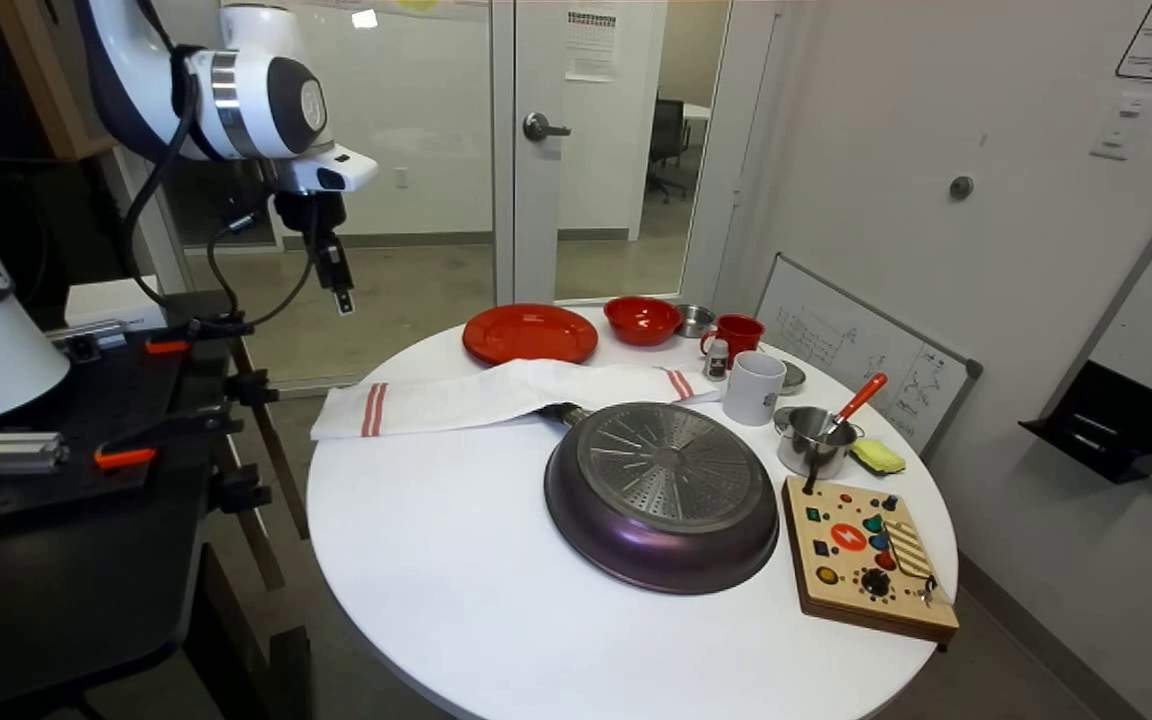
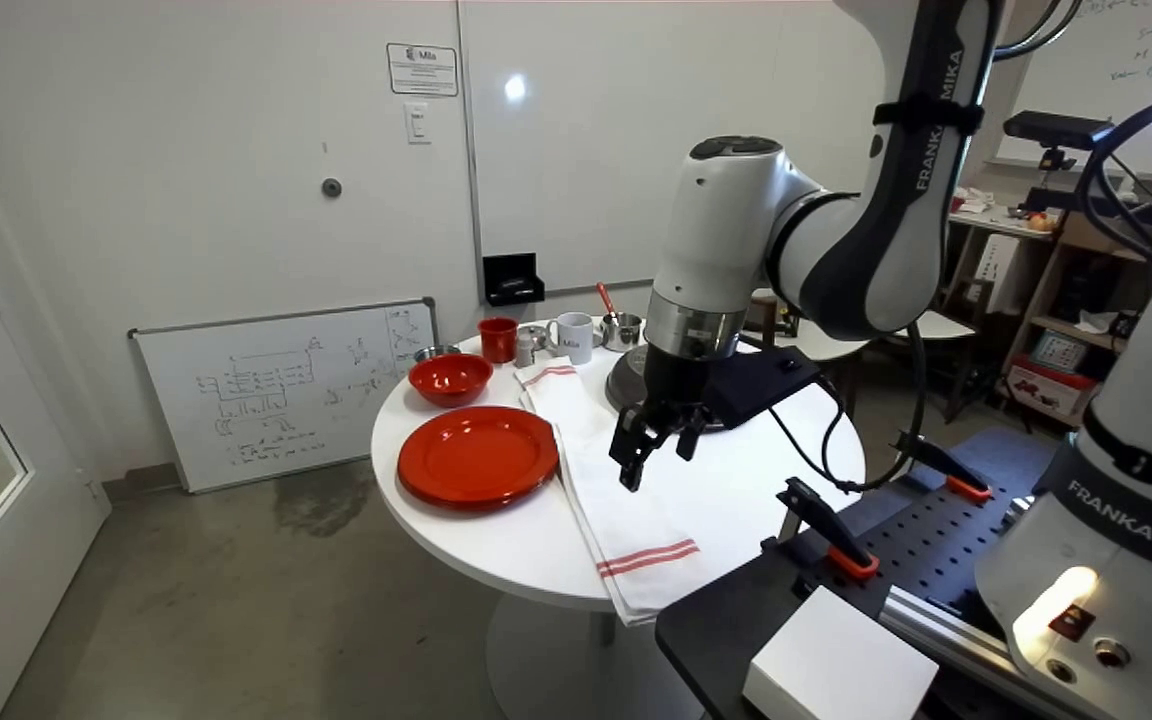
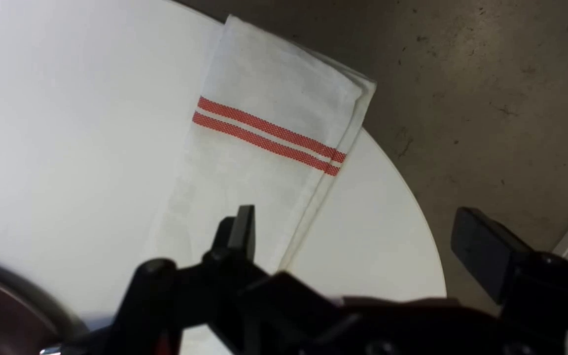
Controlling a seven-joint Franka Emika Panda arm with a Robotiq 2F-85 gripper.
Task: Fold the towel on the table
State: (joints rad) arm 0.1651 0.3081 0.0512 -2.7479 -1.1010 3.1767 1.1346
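Observation:
The towel (image 1: 496,392) is a long white strip with red stripes near both ends. It lies on the round white table (image 1: 426,560), and shows in an exterior view (image 2: 608,480) too. In the wrist view the towel (image 3: 269,93) has more than one layer along its right edge, and its striped end reaches past the table (image 3: 82,118) edge. My gripper (image 2: 658,465) is above the table near the towel, not touching it. In the wrist view the gripper's (image 3: 360,236) fingers are wide apart with nothing between them.
An upturned dark pan (image 1: 666,500) sits beside the towel, its handle close to the cloth. A red plate (image 1: 531,335) lies on the towel's other side. A red bowl (image 1: 643,320), white mug (image 1: 754,388), small pot (image 1: 816,440) and wooden button box (image 1: 871,560) stand farther along.

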